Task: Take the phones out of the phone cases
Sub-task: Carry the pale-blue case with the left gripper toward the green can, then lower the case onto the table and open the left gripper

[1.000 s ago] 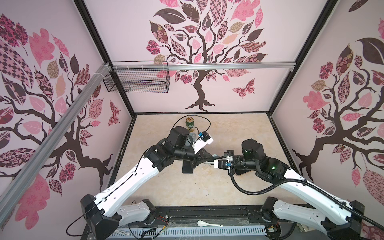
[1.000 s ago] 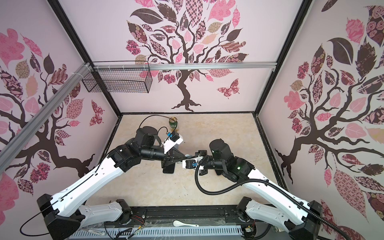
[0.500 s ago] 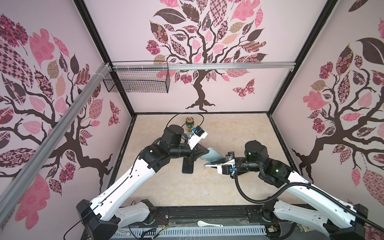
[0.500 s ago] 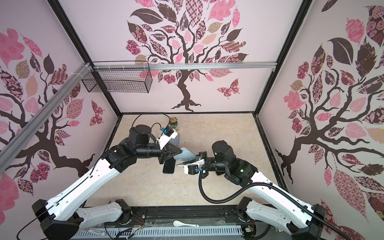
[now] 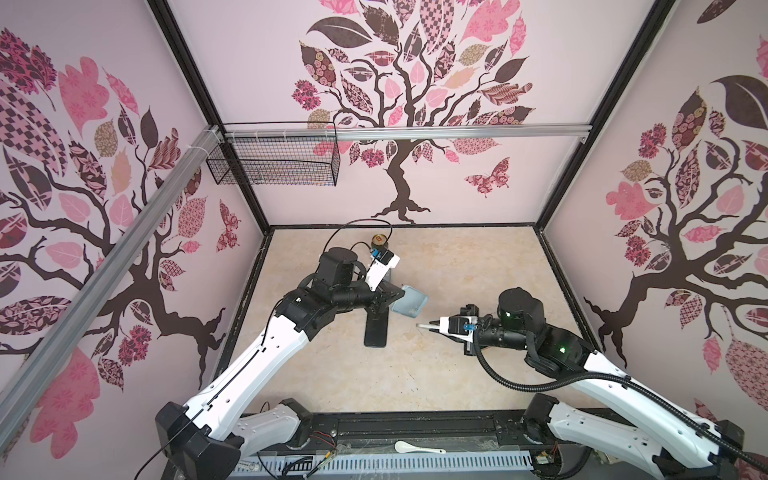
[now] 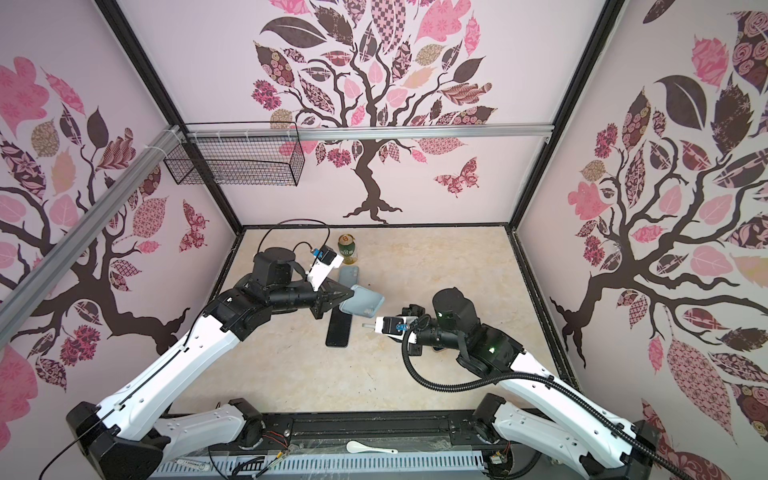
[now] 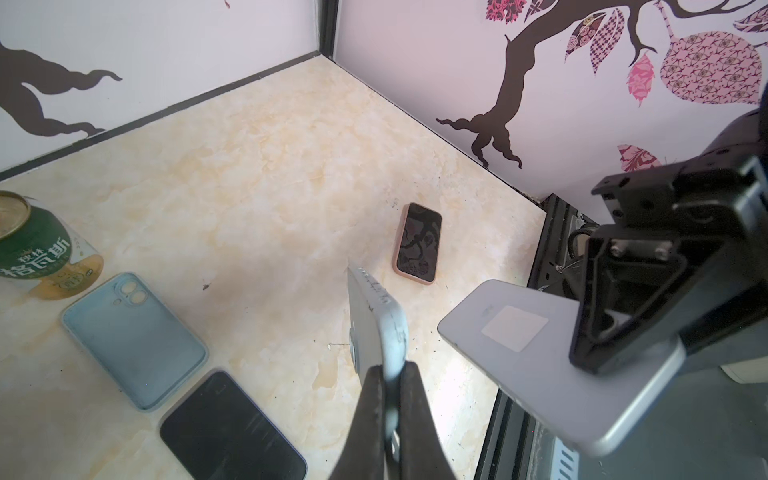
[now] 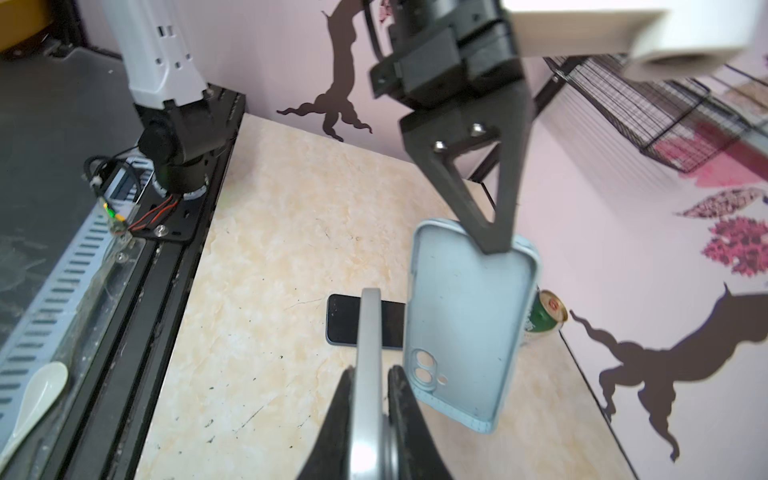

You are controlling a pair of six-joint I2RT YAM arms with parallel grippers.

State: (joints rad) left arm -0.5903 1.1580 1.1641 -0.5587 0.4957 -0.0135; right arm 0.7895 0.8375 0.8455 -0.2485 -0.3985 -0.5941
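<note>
My left gripper (image 5: 397, 296) is shut on one end of a light blue phone case (image 5: 410, 301), which hangs empty above the table with its hollow side showing in the right wrist view (image 8: 469, 324). My right gripper (image 5: 434, 325) is shut on the silver phone (image 8: 370, 340), held edge-on and bare. In the left wrist view the phone's grey back (image 7: 519, 345) hangs apart from the case (image 7: 380, 316). In both top views a small gap separates the phone (image 6: 368, 326) from the case (image 6: 361, 305).
A black phone (image 5: 376, 330) lies face up on the table under the case. Beyond it lie a second light blue case (image 7: 133, 336) and a green can (image 6: 347, 249). A pink-cased phone (image 7: 417, 243) lies to the right. A wire basket (image 5: 274, 164) hangs on the back wall.
A second ago both grippers met at the cased phone. The phone has come out: my right gripper drew back to the right with it, and my left gripper keeps the empty case.
</note>
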